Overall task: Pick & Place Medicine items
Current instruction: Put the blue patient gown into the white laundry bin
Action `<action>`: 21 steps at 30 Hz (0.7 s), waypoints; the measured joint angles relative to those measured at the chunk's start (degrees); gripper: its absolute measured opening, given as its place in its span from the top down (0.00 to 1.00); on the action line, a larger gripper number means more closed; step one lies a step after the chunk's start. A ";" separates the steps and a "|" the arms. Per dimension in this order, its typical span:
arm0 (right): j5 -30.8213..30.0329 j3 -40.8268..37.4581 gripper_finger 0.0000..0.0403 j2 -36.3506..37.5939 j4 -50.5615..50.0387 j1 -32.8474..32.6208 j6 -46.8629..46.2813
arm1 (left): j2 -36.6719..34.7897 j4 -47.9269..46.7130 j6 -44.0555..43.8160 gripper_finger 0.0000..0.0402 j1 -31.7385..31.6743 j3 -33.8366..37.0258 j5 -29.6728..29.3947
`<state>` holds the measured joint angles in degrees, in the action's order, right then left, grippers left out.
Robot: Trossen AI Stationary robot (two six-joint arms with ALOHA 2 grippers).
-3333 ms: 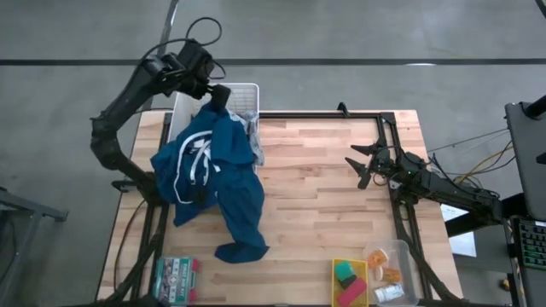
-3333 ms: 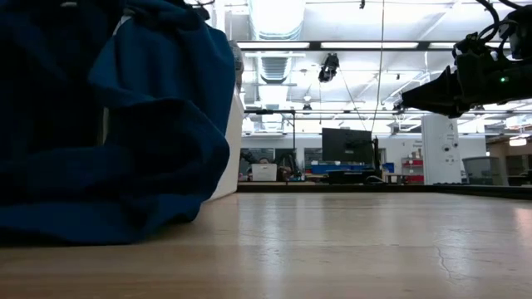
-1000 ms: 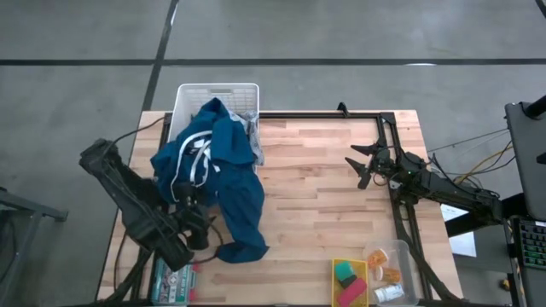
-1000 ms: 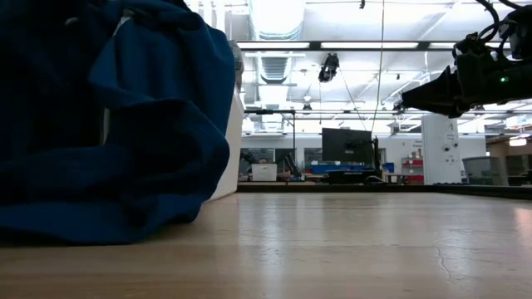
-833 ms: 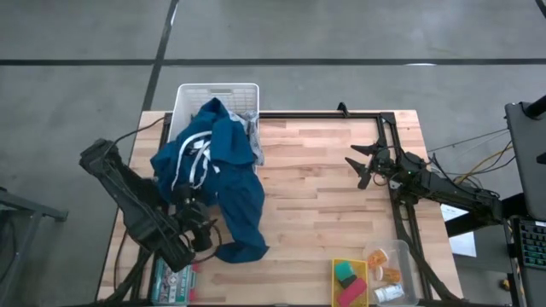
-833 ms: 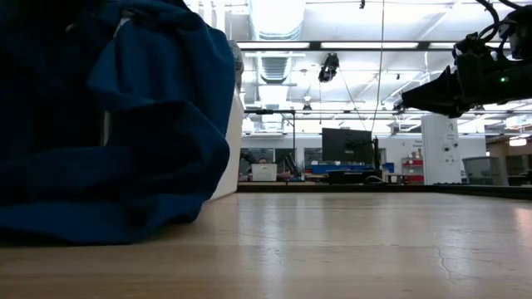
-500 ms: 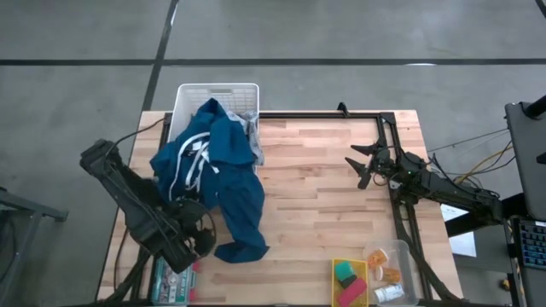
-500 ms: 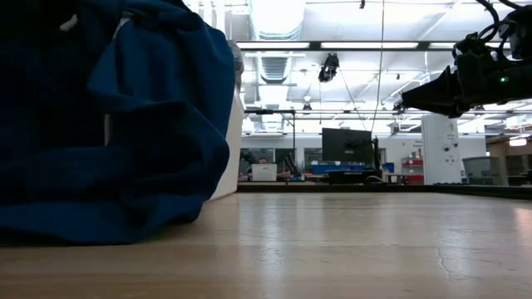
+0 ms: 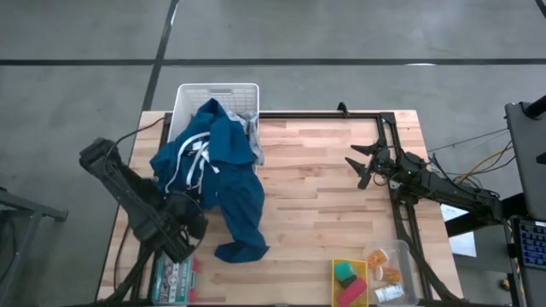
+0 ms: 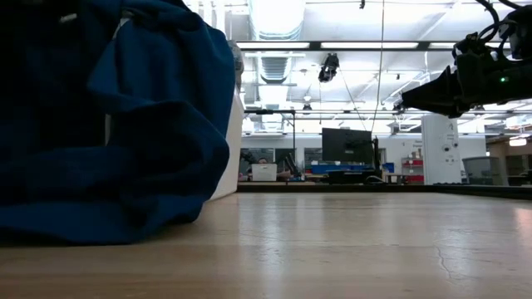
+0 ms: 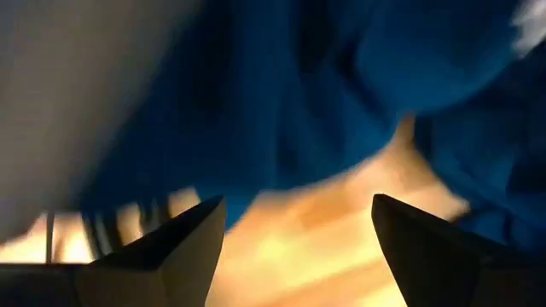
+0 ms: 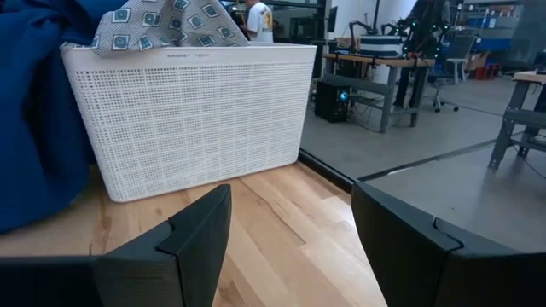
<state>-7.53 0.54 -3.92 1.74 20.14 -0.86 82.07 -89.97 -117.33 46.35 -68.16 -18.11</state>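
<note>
The medicine items lie in a clear bin [image 9: 390,271] at the table's near right corner: a small white carton [image 9: 388,293] and orange pill bottles. My left gripper [image 9: 194,223] [image 11: 294,247] is open over the table's near left part, facing the blue garment [image 9: 223,183] [image 11: 324,94], which shows close and blurred ahead of its fingers. My right gripper [image 9: 354,169] [image 12: 290,247] [image 10: 401,103] hangs open above the right side, far from the bin, pointing at the white basket [image 12: 188,115].
The blue garment hangs out of the white basket [image 9: 217,92] at the far left edge and spreads over the table's left half. A green-and-white box [image 9: 175,278] lies at the near left corner. A yellow tray [image 9: 350,281] with green and pink blocks sits beside the bin.
My left arm, which was over the basket three seconds ago, now sits low at the table's near left. In the last second its gripper has drawn back slightly from the garment's lower end toward the left edge. The garment and my right arm have kept still.
</note>
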 joint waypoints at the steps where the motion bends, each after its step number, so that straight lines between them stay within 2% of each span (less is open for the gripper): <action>1: 0.02 0.00 0.41 0.01 0.00 -0.02 0.00 | -0.42 0.01 0.86 0.25 -0.07 0.72 -1.60; 5: 0.02 0.00 0.41 0.00 0.00 -0.02 0.02 | -1.56 -0.03 3.51 0.25 -0.44 3.54 -6.61; 13: 0.00 0.00 0.41 0.00 0.00 0.00 0.00 | -3.71 -0.07 0.17 0.26 -0.74 8.57 -11.07; 21: 0.02 0.00 0.41 0.00 0.00 -0.02 0.00 | -4.34 -0.03 6.43 0.34 -0.74 7.59 -18.08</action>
<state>-7.51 0.54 -3.92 1.74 20.12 -0.86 77.73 -90.00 -110.90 45.60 -60.57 -36.18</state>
